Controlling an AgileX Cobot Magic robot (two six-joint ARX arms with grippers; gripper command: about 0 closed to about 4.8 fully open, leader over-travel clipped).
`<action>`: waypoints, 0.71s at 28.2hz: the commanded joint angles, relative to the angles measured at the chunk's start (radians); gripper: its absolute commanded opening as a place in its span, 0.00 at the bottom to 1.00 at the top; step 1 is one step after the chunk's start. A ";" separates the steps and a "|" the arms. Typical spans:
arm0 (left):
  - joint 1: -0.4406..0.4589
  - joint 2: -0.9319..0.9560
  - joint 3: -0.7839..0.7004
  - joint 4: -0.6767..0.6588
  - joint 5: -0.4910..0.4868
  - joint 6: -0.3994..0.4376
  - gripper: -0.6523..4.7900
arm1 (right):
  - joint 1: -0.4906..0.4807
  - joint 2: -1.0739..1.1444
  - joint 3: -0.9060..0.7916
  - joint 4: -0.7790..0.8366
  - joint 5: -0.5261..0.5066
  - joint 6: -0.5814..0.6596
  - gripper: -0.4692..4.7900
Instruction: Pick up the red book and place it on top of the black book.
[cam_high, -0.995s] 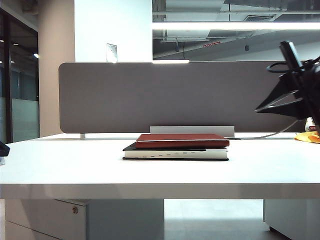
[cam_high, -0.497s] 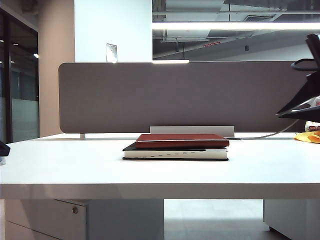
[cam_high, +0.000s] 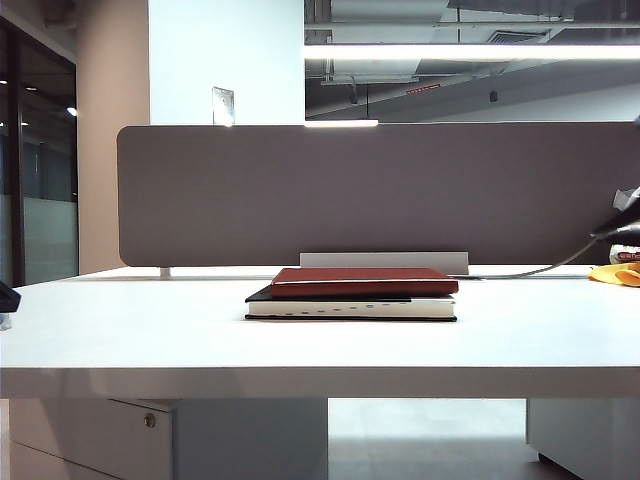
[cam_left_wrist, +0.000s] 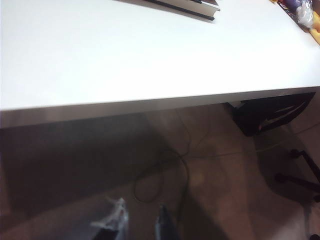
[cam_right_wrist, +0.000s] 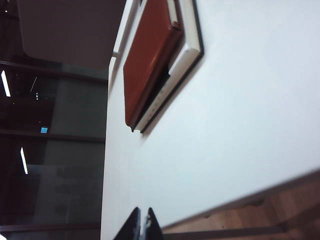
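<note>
1. Red book (cam_high: 364, 281) lies flat on top of the black book (cam_high: 351, 307), mid-worktop, nearer the far edge by the grey divider panel (cam_high: 360, 190).
2. Stack offset: red book sits shifted toward the right end of the black book; a strip of black cover shows at the left end. Right ends roughly flush.
3. Right wrist view confirms it: red book (cam_right_wrist: 149, 60) rests on the black book (cam_right_wrist: 185, 52), whose white page edge is visible.
4. Right claw (cam_right_wrist: 142, 226): fingers pressed together, nothing between them, above the right end of the worktop (cam_right_wrist: 240, 125), well apart from the books.
5. Left claw (cam_left_wrist: 140, 222): fingers spread, holding nothing, above and outside the near worktop (cam_left_wrist: 125, 55) edge, over the floor.
6. Exterior view: only a sliver of the right arm (cam_high: 625, 225) at the right edge; yellow item (cam_high: 617, 273) on the worktop's far right.
</note>
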 joint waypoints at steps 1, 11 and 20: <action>-0.001 0.000 0.003 -0.020 0.016 0.005 0.27 | 0.000 -0.043 -0.026 -0.006 0.003 -0.006 0.12; -0.001 0.000 0.003 -0.020 0.016 0.005 0.27 | 0.000 -0.170 -0.068 -0.093 0.006 -0.019 0.12; -0.001 -0.001 0.003 -0.020 0.016 0.005 0.27 | 0.000 -0.312 -0.068 -0.289 0.030 -0.086 0.12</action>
